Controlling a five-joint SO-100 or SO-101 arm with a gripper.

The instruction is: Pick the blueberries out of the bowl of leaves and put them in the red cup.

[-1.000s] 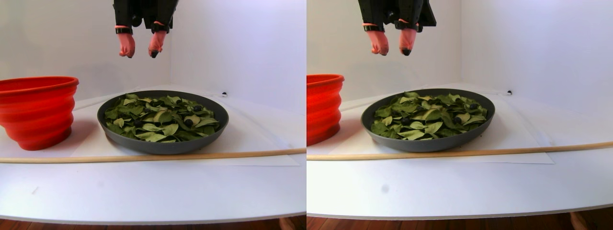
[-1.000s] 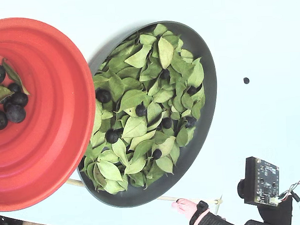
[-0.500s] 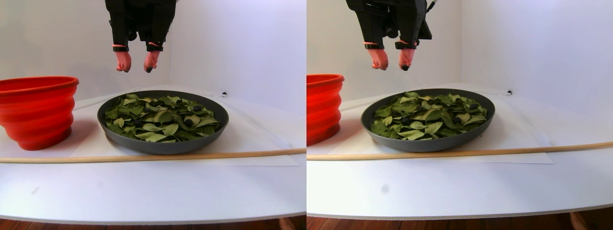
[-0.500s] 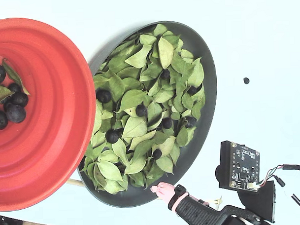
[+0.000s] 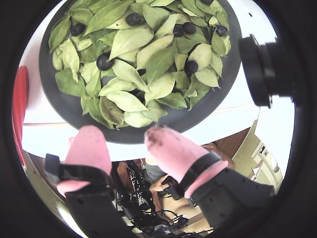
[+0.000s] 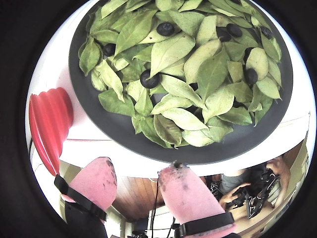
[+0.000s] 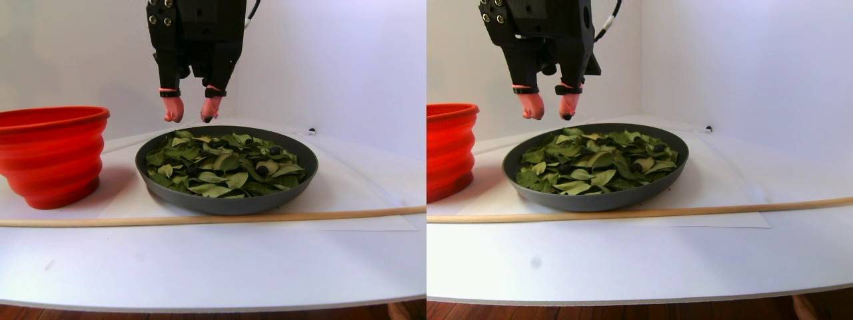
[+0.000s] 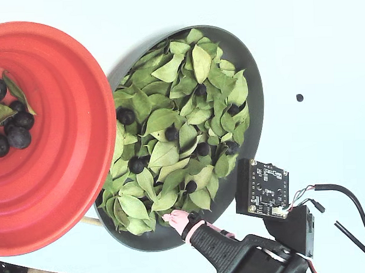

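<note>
The dark grey bowl (image 8: pixel 253 98) holds a bed of green leaves (image 8: pixel 165 152) with several blueberries (image 8: pixel 125 116) lying among them. To its left, the red cup (image 8: pixel 63 146) contains several more blueberries (image 8: pixel 19 137) and a couple of leaves. My gripper (image 7: pixel 192 117) hangs open just above the bowl's (image 7: pixel 226 203) near rim, its pink fingertips (image 7: pixel 173 110) empty. In both wrist views the gripper (image 5: pixel 121 131) (image 6: pixel 138 166) shows its two pink fingers apart over the bowl's edge, with a blueberry (image 6: pixel 148 79) a little ahead of them. In the fixed view one pink fingertip (image 8: pixel 176 219) reaches the leaves at the bowl's lower edge.
A thin wooden stick (image 7: pixel 200 218) lies across the table in front of the bowl and red cup (image 7: pixel 50 157). A tiny black speck (image 8: pixel 299 97) sits on the white surface beyond the bowl. White walls close in behind. A circuit board (image 8: pixel 262 187) rides on the arm.
The arm has come down and moved in over the bowl's rim. The fingertips now hang just above the leaves, still open and empty.
</note>
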